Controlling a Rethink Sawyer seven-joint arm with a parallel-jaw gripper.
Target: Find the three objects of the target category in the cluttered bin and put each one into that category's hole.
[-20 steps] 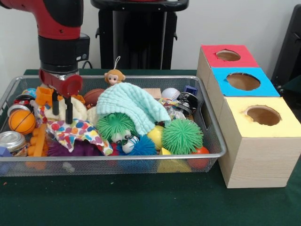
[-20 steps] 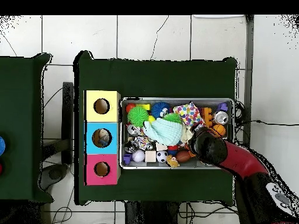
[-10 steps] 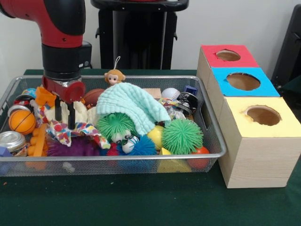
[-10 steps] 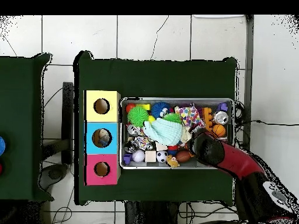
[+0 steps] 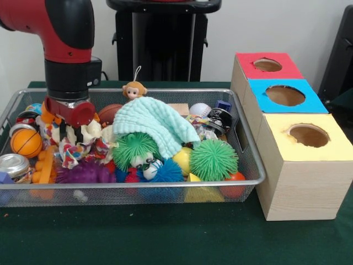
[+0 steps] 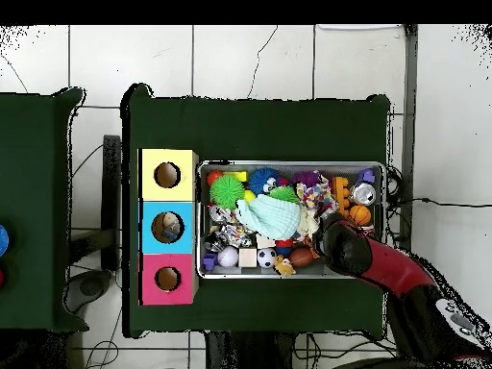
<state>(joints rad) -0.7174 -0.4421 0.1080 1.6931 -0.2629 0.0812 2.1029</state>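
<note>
Gripper [image 5: 70, 134] is hanging low in the wire bin [image 5: 251, 165], at about nine o'clock from the bin's middle in the front view, and its fingers are sinking into the polka-dot cloth [image 5: 77, 152]. The cloth is bunching up around them into a crumpled heap, so the fingers seem to be pinching it, but I cannot tell for sure if they are together or apart, because the folds are hiding the tips. The red arm [image 6: 384, 272] is reaching in from five o'clock in the overhead view.

Beside the cloth, an orange basketball [image 5: 25, 142] is lying toward nine o'clock, and a purple spiky ball [image 5: 85, 173] is sitting just under the heap at six o'clock. A mint towel [image 5: 155, 122] is draping over the middle of the bin, partly covering a green spiky ball [image 5: 134, 147]; a second green spiky ball [image 5: 213, 159] is resting at four o'clock from it. A small monkey figure [image 5: 134, 90] is standing at the far rim, at twelve o'clock.

At three o'clock from the bin, touching its side, the wooden box is showing three holes: red hole [image 5: 267, 64], blue hole [image 5: 285, 95], yellow hole [image 5: 309, 134].
</note>
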